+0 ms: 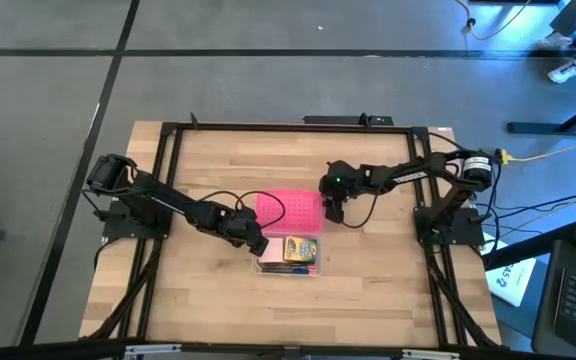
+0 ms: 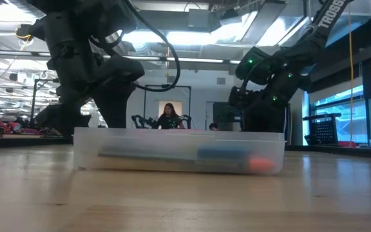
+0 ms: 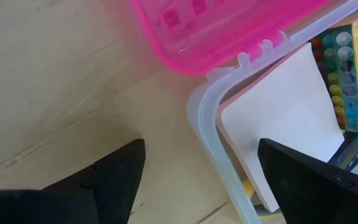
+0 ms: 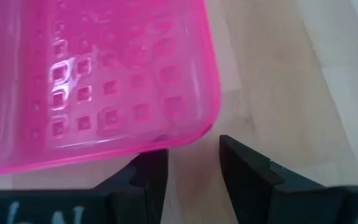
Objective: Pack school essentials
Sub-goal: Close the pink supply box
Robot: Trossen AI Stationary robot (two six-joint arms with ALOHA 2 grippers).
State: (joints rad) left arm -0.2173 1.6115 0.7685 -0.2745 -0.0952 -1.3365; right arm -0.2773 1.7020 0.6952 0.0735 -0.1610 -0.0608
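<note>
The left fingers are being held wide apart, nothing between them, straddling the near corner of the clear case: one finger is being kept over bare worktop, the other over the case's inside. The left gripper is being shown in the high view at the case's left end, just beside the lid's hinge edge.

The right fingers are being held a little apart, with only worktop seen in the gap; nothing is being gripped. They are being kept at the rounded corner of the pink lid, one finger partly under its rim. The right gripper is being shown at the lid's right edge.

The lid is being shown lying open and flat on the worktop, joined to the case along one long side. Inside the case, the pale pad is being shown lying flat at the left end, and the crayon box beside it, its coloured crayon tips exposed. In the low view, a long dark pen and a blue-and-red item are being seen blurred through the case's front wall; what the latter is cannot be told.

In the room behind, a person is being seen well away.
</note>
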